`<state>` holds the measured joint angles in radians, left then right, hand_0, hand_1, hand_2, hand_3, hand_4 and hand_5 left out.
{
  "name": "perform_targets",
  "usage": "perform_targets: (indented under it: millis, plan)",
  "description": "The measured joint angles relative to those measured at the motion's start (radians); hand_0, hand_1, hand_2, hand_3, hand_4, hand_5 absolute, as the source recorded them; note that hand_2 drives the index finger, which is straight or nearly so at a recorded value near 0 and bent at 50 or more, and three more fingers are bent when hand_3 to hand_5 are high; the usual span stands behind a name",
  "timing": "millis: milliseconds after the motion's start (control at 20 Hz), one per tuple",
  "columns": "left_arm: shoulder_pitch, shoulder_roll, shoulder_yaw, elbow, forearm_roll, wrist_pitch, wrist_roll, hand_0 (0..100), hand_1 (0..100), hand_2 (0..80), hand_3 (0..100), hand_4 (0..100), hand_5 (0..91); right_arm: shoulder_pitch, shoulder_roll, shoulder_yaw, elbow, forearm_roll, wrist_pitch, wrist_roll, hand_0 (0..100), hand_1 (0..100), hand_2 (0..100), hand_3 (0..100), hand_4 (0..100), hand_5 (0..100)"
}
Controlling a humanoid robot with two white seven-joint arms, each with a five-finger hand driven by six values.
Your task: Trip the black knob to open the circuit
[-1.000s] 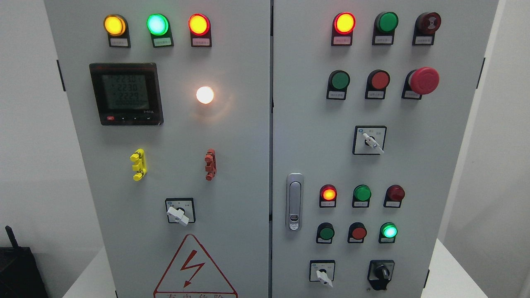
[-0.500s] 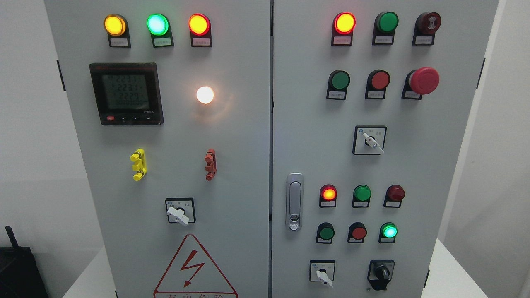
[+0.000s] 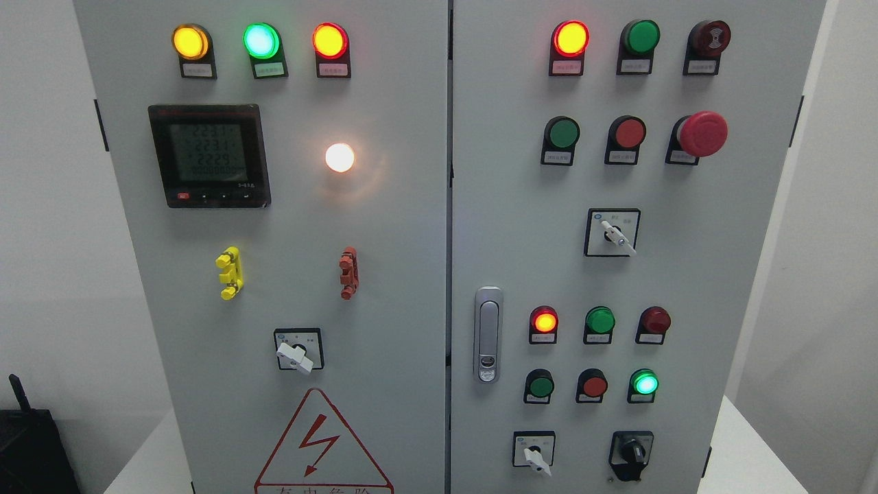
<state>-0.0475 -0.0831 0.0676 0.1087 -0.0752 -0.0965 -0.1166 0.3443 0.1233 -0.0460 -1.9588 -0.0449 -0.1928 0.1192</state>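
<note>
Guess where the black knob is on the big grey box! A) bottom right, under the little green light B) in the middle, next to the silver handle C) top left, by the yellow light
A: the black knob sits at the bottom right of the box, just below the lit green light.

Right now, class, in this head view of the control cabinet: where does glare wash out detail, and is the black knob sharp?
Head view: the white lamp is blown out, its glow spilling onto the grey door; the lit amber, green and red lamps bloom too. The black knob, at the lower right, looks reasonably sharp. Label print is too small to read.
</note>
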Motion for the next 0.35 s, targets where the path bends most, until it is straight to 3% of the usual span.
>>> perform_targets:
  millis: [350]
  plan:
    - [0.000,0.000,0.000,0.000,0.000,0.000,0.000,12,39,0.0,0,0,0.0,-0.002,-0.001,0.002,0.004,-0.004,0.000,0.000,0,0,0,0,0,0]
